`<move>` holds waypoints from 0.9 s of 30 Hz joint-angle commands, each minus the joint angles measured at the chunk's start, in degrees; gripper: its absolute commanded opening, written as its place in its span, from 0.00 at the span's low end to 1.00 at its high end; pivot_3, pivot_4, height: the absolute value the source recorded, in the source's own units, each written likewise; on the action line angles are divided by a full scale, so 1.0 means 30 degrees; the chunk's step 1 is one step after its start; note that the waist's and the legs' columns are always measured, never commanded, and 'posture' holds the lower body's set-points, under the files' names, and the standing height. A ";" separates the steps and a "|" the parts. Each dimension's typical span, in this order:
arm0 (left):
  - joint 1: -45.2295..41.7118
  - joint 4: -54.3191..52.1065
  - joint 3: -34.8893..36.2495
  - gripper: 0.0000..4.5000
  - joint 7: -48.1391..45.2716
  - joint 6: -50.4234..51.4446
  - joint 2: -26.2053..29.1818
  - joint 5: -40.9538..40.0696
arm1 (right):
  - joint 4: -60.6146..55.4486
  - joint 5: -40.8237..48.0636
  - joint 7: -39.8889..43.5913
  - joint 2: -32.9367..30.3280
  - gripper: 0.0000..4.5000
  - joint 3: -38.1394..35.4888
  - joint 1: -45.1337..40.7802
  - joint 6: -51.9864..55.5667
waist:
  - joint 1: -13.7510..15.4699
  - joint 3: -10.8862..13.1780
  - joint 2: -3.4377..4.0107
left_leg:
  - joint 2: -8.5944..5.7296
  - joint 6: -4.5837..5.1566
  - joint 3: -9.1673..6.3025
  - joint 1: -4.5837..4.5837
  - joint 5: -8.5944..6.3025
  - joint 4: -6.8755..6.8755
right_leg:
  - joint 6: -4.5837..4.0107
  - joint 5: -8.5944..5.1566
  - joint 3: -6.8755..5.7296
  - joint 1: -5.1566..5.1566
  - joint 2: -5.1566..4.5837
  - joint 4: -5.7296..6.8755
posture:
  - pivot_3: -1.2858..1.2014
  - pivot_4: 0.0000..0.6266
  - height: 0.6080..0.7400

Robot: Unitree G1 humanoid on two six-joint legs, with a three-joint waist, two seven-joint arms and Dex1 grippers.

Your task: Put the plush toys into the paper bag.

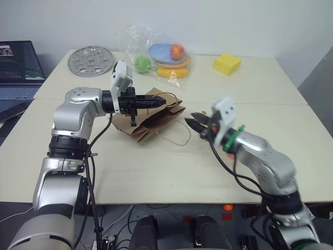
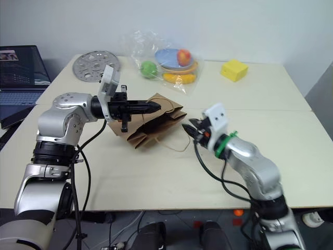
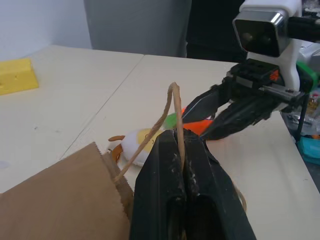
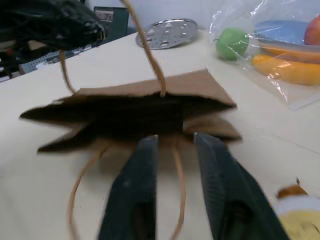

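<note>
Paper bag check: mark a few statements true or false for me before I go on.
1. The left pincer is shut on the twisted handle of the brown paper bag. True.
2. The bag stands upright. False: it lies on its side, mouth toward the right pincer.
3. The white-and-yellow plush toy is inside the bag. False: it lies on the table outside it.
4. The green fruit sits in clear plastic. True.

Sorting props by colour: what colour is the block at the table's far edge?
Yellow block, clearest in the left eye view.
</note>
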 commanded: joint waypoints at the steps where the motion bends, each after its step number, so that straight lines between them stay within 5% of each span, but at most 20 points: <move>1: 0.0116 -0.1180 0.0477 0.00 -0.0056 0.0091 0.0160 -0.0444 | 0.1678 -0.1182 0.0268 0.1200 0.01 0.1074 -0.1418 -0.1293 | -0.0014 0.0000 0.0000 | 0.0006 0.0000 -0.0004 0.0000 0.0000 0.0000 | 0.0000 0.0000 -0.0002 -0.0003 0.0007 0.0005 | 0.52 0.24 1.00; 19: 0.0643 -0.2831 0.2113 0.00 0.1567 0.1261 0.0931 -0.1270 | 1.5976 -0.6265 -0.0485 0.6525 0.01 0.1784 -0.3730 -0.8057 | -0.0075 0.0000 0.0000 | 0.0014 -0.0008 -0.0039 -0.0039 0.0007 0.0035 | 0.0002 -0.0010 0.0006 -0.0153 0.0032 0.0267 | 0.52 0.24 1.00; 27: -0.1112 -0.0040 0.4470 0.00 0.6975 -0.3568 -0.0183 0.0241 | 1.7445 -0.6886 -0.1445 0.7350 0.01 0.0928 -0.3939 -0.8559 | -0.0038 0.0000 -0.0001 | 0.0022 -0.0016 -0.0044 -0.0044 0.0012 0.0036 | 0.0002 -0.0009 0.0003 -0.0164 0.0036 0.0280 | 0.52 0.24 1.00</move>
